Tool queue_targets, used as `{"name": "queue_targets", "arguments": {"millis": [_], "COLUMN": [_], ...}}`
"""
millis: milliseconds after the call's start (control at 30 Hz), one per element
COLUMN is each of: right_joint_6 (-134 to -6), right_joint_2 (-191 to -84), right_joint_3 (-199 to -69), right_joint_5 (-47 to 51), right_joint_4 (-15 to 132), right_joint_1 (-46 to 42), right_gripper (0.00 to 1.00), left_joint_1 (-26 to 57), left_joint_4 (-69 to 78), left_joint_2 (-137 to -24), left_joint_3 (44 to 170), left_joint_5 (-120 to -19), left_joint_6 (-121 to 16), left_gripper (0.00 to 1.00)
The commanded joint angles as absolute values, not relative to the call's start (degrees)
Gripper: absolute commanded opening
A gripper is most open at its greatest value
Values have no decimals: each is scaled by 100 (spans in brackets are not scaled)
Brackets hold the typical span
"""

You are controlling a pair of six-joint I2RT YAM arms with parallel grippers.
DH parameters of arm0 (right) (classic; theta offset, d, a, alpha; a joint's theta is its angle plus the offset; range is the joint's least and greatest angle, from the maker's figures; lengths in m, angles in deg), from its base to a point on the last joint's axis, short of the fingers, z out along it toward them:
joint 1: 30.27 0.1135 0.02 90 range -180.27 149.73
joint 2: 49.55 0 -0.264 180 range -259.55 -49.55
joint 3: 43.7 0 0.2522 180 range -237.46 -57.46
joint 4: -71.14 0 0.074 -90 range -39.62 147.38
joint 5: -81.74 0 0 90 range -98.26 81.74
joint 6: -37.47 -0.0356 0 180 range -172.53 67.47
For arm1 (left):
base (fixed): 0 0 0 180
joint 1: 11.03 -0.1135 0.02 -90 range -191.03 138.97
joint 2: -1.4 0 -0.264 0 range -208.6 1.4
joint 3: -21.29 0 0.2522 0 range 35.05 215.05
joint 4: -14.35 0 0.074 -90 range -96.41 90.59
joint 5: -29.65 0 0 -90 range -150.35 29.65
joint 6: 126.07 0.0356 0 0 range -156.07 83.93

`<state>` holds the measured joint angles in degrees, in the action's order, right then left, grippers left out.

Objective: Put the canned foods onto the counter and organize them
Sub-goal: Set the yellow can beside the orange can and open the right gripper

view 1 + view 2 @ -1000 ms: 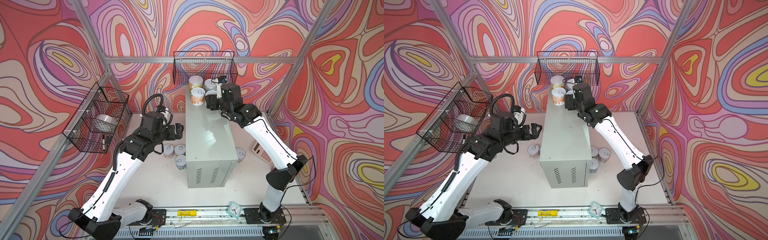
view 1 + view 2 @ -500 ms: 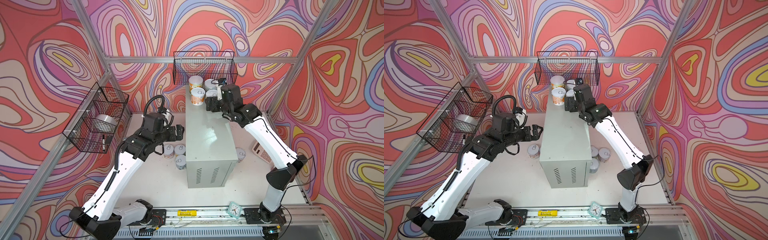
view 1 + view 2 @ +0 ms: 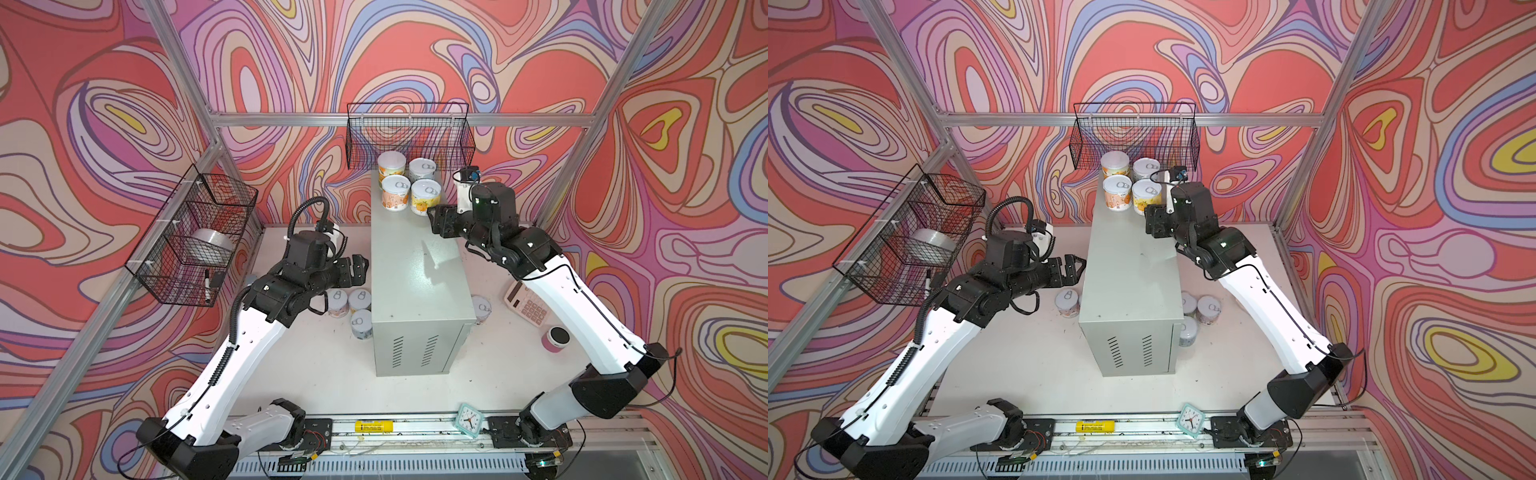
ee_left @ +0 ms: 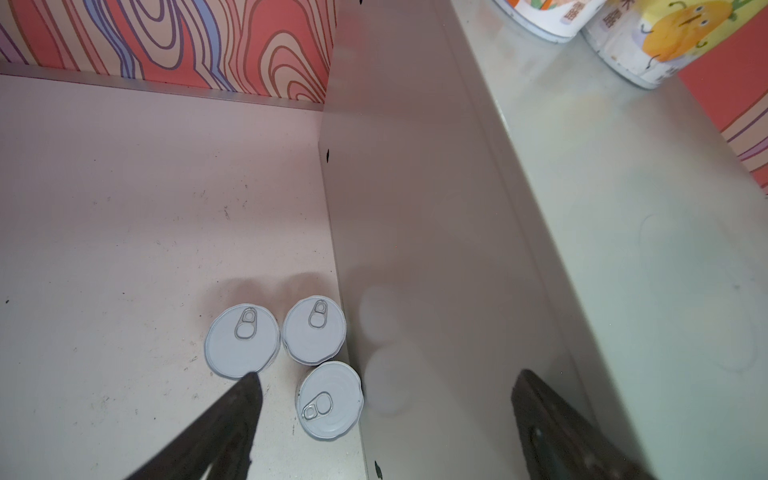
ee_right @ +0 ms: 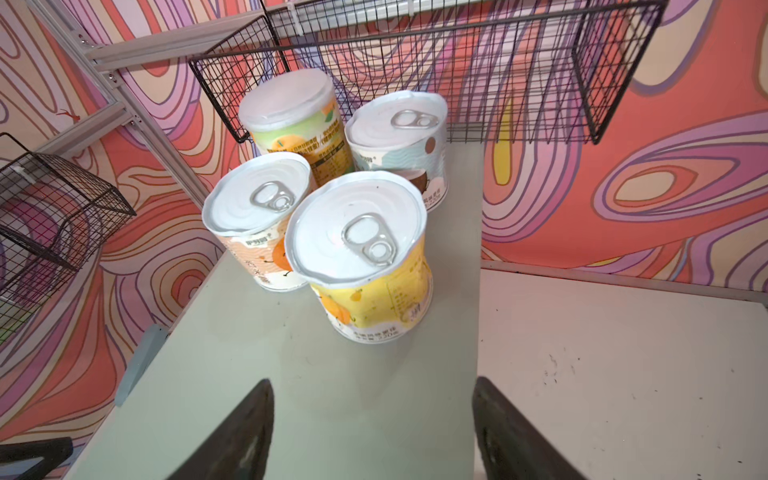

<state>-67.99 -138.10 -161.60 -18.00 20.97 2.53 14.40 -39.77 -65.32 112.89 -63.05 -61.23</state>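
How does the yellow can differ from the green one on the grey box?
The yellow can has a ring-pull lid; the green can has a smooth lid. The yellow can stands in front, the green can farther back. Both stand upright on the grey box.

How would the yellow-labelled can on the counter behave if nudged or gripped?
The yellow-labelled can probably slides rather than tips: upright and squat on the glossy counter. Its wrinkled paper label may slip when gripped.

Twin high overhead views of whole scene; wrist cameras close over counter (image 5: 353, 374).
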Motion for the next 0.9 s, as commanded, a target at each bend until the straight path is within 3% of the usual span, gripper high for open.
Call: {"name": "queue_targets", "arguments": {"millis": [0,867], "right_joint_6": [-6962,-6883], "right_joint_2": [-13842,-15071], "right_joint_3": [-15959,-17327], "right_joint_5": [-1554,-1952], "right_joint_4": [2454,2201], "right_joint_1": [234,103], "right_gripper": [73,68], "left_joint_1": [1393,1400], "left_joint_4": [-3776,-3874], "left_joint_2": [-6462,-6847], "left_joint_3": [11183,11415], "left_joint_5": [-6369,-6350], "left_joint_6": [-6199,-5932], "left_gripper": [94,93]}}
